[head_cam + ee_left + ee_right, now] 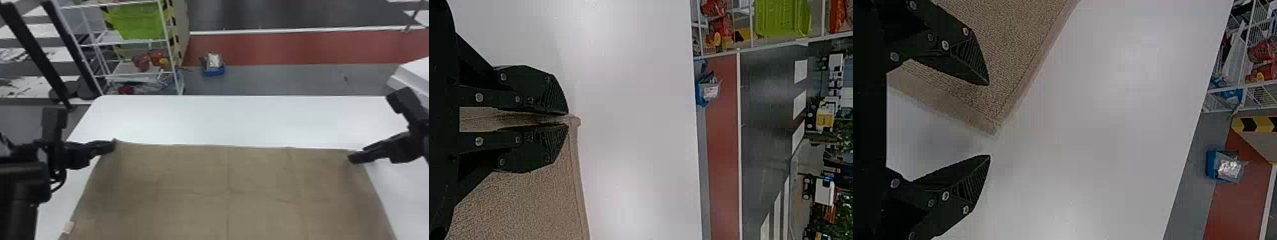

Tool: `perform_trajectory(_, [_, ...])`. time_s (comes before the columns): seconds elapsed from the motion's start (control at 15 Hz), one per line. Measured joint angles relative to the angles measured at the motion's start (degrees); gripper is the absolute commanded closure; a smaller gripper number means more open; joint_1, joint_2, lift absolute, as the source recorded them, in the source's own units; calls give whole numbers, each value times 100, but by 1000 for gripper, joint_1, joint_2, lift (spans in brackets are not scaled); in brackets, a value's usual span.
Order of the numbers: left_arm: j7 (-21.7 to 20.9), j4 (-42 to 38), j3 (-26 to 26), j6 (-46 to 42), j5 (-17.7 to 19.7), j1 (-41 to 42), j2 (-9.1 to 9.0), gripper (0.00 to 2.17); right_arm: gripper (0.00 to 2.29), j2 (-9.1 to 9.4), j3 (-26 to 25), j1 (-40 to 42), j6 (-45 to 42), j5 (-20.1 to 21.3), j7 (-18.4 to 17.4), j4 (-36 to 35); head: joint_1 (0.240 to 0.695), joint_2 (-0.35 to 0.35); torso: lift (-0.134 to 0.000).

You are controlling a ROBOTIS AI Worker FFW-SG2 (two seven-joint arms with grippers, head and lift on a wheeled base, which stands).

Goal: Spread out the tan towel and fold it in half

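find the towel (223, 178) spread on the tabletop (239, 121), seemingly ready to fold, with one far corner pinched in the left gripper (568, 119) and the right gripper (989, 120) parted at the other; next, close there and carry both over the near half.

tan towel (229, 191), spread flat

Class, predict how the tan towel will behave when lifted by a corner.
The tan towel is likely floppy: its corner bunches between the fingers of the left tool. Its thin edge suggests lightness for its spread. Its rough texture probably resists slipping.
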Motion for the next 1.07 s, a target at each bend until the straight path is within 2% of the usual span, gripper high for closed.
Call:
perform_trajectory(0.27, [0, 3, -19, -6, 0, -21, -2, 1004, 505, 16, 12, -45, 25, -65, 5, 93, 695, 103, -123])
perform_trajectory(0.33, [0, 9, -19, -6, 0, -24, -1, 1001, 610, 16, 13, -61, 33, -72, 10, 130, 695, 103, -123])
perform_trajectory(0.47, [0, 15, -20, -6, -5, -30, 5, 1004, 650, 22, 18, -85, 38, -83, 64, 186, 695, 105, -123])
perform_trajectory(0.6, [0, 18, -20, -6, -7, -33, 8, 1004, 1160, 30, 23, -93, 38, -96, 118, 198, 695, 108, -123])
perform_trajectory(0.67, [0, 18, -20, -6, -8, -33, 9, 1004, 1264, 30, 24, -99, 38, -99, 147, 198, 695, 110, -123])
perform_trajectory(0.87, [-12, 9, -19, -4, -3, -33, 8, 1004, 1301, 16, -20, -96, 5, -110, 253, 184, 695, 111, -123])
perform_trajectory(0.93, [-44, -1, -9, 4, 28, -33, 2, 1069, 1325, 8, -61, -73, -57, -124, 313, 164, 695, 110, -123])
perform_trajectory(1.0, [-78, -12, 4, 16, 57, -30, -15, 1318, 1325, 1, -100, -47, -135, -140, 375, 135, 695, 107, -123])
perform_trajectory(1.07, [-76, -41, 11, 24, 73, -20, -42, 1386, 1325, -7, -132, -17, -235, -176, 417, 99, 695, 107, -123])
